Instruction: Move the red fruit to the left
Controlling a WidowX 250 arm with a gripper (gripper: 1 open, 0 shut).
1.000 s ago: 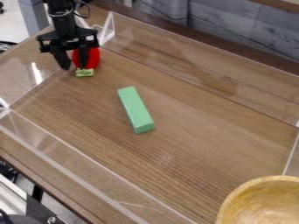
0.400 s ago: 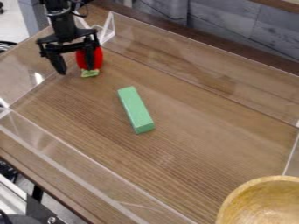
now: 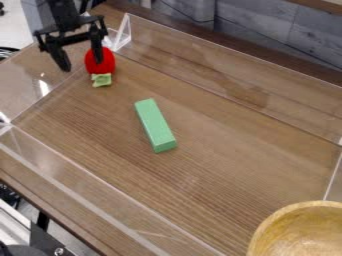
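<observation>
View: camera, single overhead-oblique look at the table (image 3: pixel 227 170).
Change since earlier frames: pincer (image 3: pixel 78 51) raised off the red fruit (image 3: pixel 99 62); previously straddling it low, now higher and toward the upper left corner. Fingers spread wider than a second ago. Fruit shifted slightly, green block (image 3: pixel 155 125) unmoved.
Pincer state: released, black fingers splayed apart, nothing between them; pointing down, above and slightly left of the fruit, not touching it.
Red fruit, location: far left corner of the tray area, close to the clear left wall (image 3: pixel 27 80) and near the back wall, resting on the wood surface.
Red fruit, orientation: leafy cap (image 3: pixel 98 80) toward the near side, at the lower edge of the body; red body toward the back. Long axis short, roughly back to front; exact tilt too small to tell.
Red fruit, material: glossy red rounded body, pale green cap, plastic-like sheen.
Green block, position: near centre of the surface, well apart from the fruit, lying flat.
Green block, axis: long axis from upper left to lower right, nearly front to back.
Green block, material: matte mid-green, rectangular bar, crisp edges.
Table surface: brown wood grain, streaks running diagonally, smooth finish.
Enclosure: clear acrylic walls around the surface, reflections along the edges.
Bowl (image 3: pixel 302 231): lower right corner, pale wooden rim, round, partly cut by the frame.
</observation>
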